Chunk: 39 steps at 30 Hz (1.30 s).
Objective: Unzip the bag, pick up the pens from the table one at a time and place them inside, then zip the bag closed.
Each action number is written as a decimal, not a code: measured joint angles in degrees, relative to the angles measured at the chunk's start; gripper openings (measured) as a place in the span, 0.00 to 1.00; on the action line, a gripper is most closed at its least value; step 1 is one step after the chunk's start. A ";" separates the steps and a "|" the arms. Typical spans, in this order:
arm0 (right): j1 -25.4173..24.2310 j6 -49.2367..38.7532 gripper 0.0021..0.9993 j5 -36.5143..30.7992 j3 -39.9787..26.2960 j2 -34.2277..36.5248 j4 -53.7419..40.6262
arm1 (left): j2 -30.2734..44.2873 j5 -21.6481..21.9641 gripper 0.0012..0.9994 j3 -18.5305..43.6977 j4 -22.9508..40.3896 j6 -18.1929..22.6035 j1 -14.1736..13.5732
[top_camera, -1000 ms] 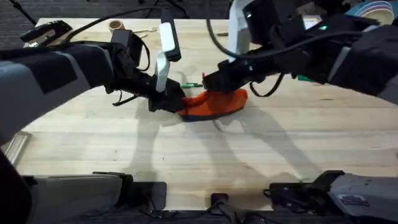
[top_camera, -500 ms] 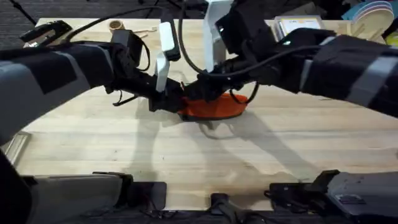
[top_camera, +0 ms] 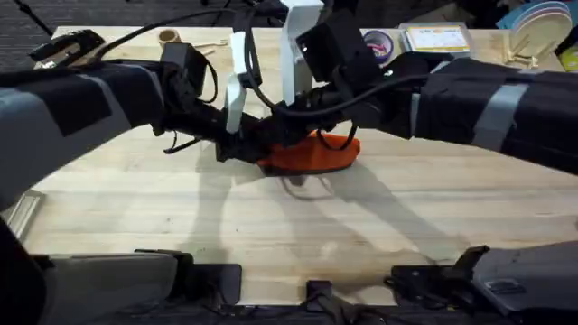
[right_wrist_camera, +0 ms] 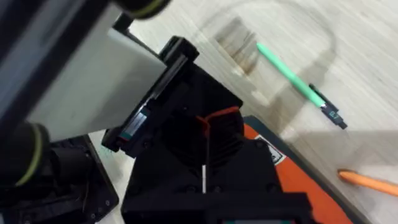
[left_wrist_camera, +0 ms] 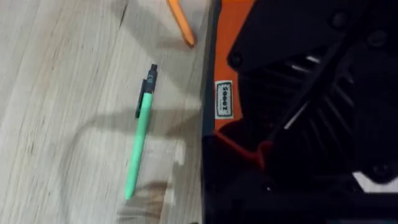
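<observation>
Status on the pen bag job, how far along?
Early. Both pens are not packed yet: the green pen and the orange pen lie on the table beside the orange bag. Both arms are working at the bag, apparently on the zipper. Left: loading pens, zipping.

The overhead camera looks down and forward from above the arms' bases across the whole table, with both arms meeting over the bag near its middle. The left wrist camera sits very close above the tabletop beside the bag, taking in the green pen and the orange pen. The right wrist camera, equally near, looks at the same patch from the other side, sharing the bag, green pen and orange pen.
</observation>
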<state>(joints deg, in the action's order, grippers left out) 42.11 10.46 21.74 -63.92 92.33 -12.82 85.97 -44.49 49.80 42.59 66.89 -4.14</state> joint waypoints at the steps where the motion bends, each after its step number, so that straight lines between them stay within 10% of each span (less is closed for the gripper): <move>1: 0.00 0.18 0.05 -0.05 0.00 0.00 0.00 | 0.00 -0.02 0.04 0.00 0.00 0.01 0.00; 9: -2.97 0.06 0.99 -4.11 -0.15 0.04 -0.96 | 0.00 -0.57 0.04 -0.02 0.54 0.42 0.11; 27: -9.39 -7.98 1.00 2.08 -0.59 -8.00 -13.44 | 0.00 -0.55 0.04 -0.02 0.00 0.35 -0.17; 33: -11.61 -13.31 1.00 1.49 -0.63 -14.04 -16.93 | 0.00 -0.98 0.94 0.00 -0.39 0.25 -0.22; 39: -11.65 -17.19 1.00 -1.28 -0.63 -17.94 -19.14 | 0.00 -0.94 0.99 0.00 -0.46 0.20 -0.22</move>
<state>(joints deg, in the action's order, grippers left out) 30.46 -6.72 20.46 -64.55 74.39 -31.96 85.97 -45.43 49.80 42.12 67.09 -4.36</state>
